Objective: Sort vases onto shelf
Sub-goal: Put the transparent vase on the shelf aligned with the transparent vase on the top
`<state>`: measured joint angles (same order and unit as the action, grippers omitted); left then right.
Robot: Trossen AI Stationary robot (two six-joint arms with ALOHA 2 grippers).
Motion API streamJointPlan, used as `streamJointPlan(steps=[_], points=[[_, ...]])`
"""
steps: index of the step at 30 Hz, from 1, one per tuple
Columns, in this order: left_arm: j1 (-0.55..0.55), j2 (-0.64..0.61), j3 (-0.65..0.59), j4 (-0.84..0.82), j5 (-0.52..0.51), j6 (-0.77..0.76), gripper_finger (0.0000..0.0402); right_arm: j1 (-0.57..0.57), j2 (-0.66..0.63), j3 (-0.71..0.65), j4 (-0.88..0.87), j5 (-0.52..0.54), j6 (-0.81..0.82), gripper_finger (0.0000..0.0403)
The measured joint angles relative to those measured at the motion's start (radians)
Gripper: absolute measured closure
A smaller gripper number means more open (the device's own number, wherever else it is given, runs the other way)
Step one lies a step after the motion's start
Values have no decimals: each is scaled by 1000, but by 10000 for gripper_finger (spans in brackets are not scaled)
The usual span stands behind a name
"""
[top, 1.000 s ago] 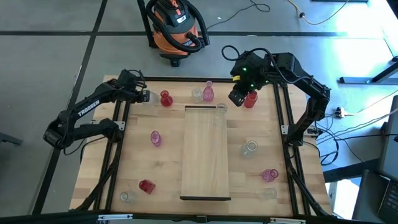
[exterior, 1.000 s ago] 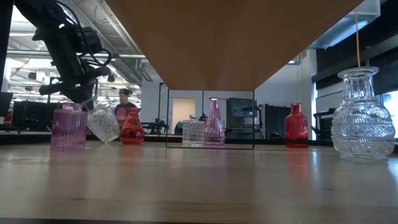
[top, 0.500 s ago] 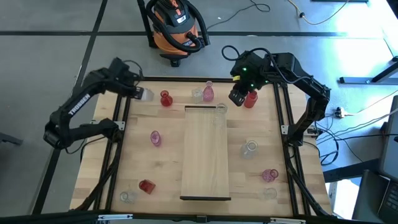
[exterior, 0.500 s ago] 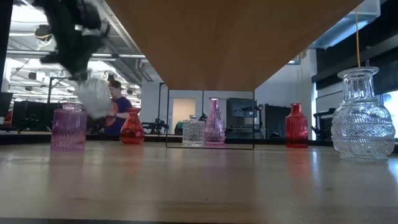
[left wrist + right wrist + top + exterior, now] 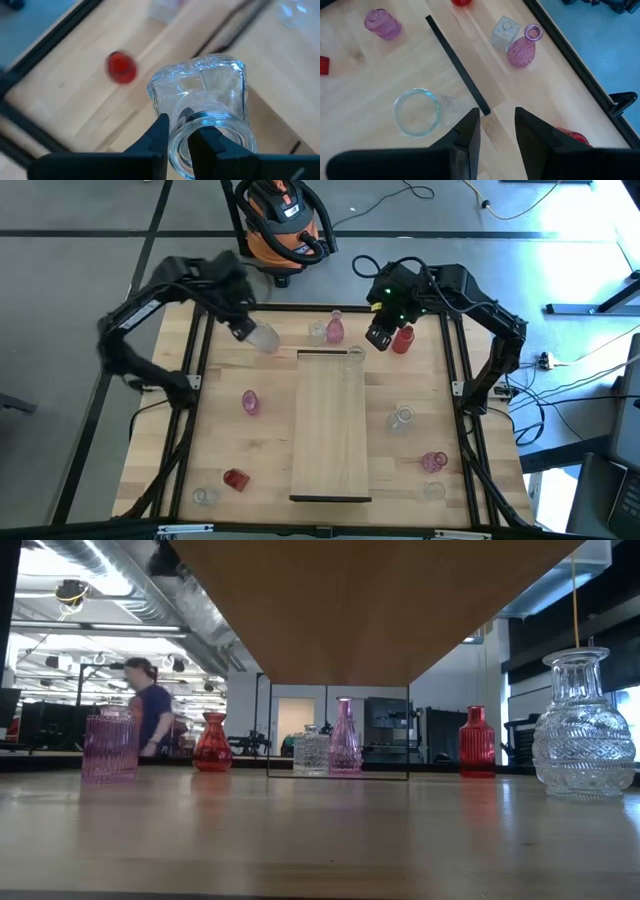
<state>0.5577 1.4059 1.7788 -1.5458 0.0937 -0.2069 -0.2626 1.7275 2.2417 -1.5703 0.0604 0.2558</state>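
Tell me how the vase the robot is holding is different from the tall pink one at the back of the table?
The clear vase is colourless; the pink vase is pink. The clear vase is in the air, gripped at its rim by the left gripper; the pink vase stands upright on the table, touched by nothing. Both are ribbed or patterned glass.

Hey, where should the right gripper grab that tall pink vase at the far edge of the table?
Probably the slim neck, from straight above: the pink vase stands upright, with a wide belly. Keep clear of its left side, where the clear square vase crowds it.
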Motion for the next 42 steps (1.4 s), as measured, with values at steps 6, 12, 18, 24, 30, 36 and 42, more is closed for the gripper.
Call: streamJointPlan(steps=[6,12,18,24,30,36,42], points=[[-203,214,265,-21,-45,22,359,0,0,0,0,0,0,297],[-310,342,361,-24,-53,57,359,0,-8,0,-1,-26,1,297],[-351,393,361,-27,-54,62,359,0,-58,0,-1,-26,24,297],[-350,411,352,-22,-65,60,359,0,-112,0,-1,-26,33,297],[-348,409,316,-25,-72,52,358,0,-135,0,-1,-24,51,297],[-348,425,307,-22,-64,44,344,0,-136,0,-1,-24,54,297],[-348,429,307,-24,-50,43,346,0,-136,0,-1,-23,54,297]])
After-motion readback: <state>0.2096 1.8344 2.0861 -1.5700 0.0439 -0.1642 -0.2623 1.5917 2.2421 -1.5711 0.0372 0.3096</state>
